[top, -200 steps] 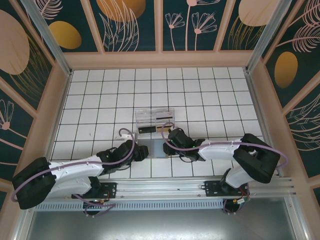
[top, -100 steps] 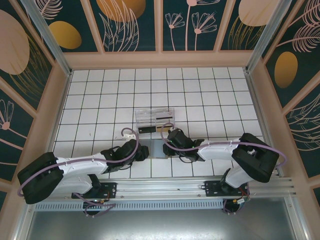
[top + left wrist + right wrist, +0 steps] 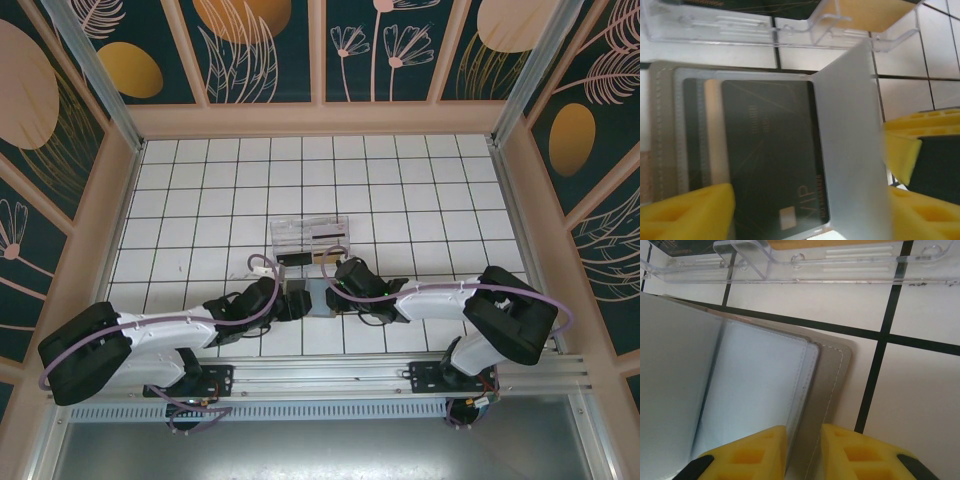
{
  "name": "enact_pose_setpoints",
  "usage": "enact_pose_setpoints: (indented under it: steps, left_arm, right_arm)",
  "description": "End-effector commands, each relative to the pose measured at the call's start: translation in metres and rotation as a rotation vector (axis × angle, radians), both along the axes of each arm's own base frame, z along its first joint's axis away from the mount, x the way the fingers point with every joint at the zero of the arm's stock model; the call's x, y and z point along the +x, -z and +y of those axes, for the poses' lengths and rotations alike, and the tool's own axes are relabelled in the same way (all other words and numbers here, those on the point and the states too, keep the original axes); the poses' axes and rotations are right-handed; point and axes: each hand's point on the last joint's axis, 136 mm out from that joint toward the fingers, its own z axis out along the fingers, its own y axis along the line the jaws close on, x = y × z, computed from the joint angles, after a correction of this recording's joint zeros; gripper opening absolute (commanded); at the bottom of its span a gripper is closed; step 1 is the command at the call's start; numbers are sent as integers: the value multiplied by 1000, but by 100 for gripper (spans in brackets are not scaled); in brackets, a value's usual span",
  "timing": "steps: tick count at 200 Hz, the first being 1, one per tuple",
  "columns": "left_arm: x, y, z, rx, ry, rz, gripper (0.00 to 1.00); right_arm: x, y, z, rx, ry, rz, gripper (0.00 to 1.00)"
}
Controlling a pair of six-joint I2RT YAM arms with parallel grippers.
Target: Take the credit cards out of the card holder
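A flat grey folding card holder (image 3: pixel 312 298) lies open on the white tiled table (image 3: pixel 200 180), just short of a clear rectangular plastic tray (image 3: pixel 310 232), with a strip of bare tile between the two.

The left end effector (image 3: pixel 807 205) stands wide. One yellow finger sits over the holder's left stitched edge and the other beyond a translucent grey leaf (image 3: pixel 850 150) that stands up from the spine. Neither finger is clamped on anything.

Between the fingers, a dark plastic credit card (image 3: pixel 770 160) marked VIP lies face up in its clear sleeve. The edges of further cards are stepped out to its left.

The right end effector (image 3: pixel 803 450) is narrow, held over the holder's right-hand edge where the pale sleeve meets the grey stitched cover.

A second dark card (image 3: pixel 675 247) rests inside the tray.

Open tile runs away to the left, right and far side, up to the raised tan border (image 3: pixel 115 230). The two wrists nearly meet over the holder.
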Motion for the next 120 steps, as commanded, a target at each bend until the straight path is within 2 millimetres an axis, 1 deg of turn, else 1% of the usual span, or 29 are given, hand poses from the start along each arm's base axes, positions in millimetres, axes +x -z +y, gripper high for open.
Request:
enact_pose_setpoints:
  steps: [1,22,36,71,86,102,120]
  left_arm:
    - [-3,-2,-3,-33,20,3,84]
    - [-1,-9,-5,-47,24,-17,84]
    - [0,-17,-9,-76,37,-38,84]
    - [3,-47,-31,-189,98,-100,74]
    - [2,-56,-40,-233,131,-116,73]
    - [2,-59,-45,-240,146,-115,73]
    - [2,-55,-47,-233,152,-105,71]
  right_arm:
    - [-1,0,6,9,-3,8,27]
    - [0,0,7,8,-6,7,27]
    - [0,1,7,7,-5,7,27]
    - [2,-2,5,5,9,-5,27]
    - [3,-3,3,7,16,-10,27]
    - [3,-5,2,14,21,-15,27]
    - [4,-9,1,24,34,-25,27]
